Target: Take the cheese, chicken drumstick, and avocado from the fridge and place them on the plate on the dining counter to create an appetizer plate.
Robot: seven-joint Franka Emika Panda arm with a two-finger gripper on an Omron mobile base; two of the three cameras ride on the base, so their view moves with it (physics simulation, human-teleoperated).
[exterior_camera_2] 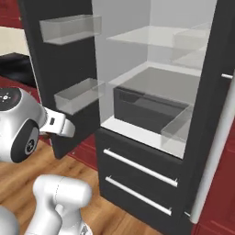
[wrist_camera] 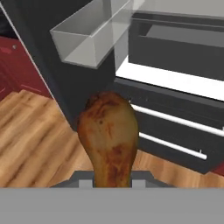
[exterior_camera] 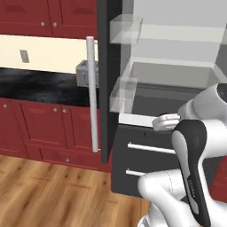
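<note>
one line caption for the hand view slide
Claw shut on the chicken drumstick, meaty end forward, before the open fridge.

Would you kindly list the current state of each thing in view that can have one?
fridge: both doors open, shelves bare.
left door bins: empty.
chicken drumstick: held in the pincer, meaty end away from the hand, outside the fridge above the wooden floor.
pincer: shut on the drumstick's thin end.
lower drawers: closed.
</note>
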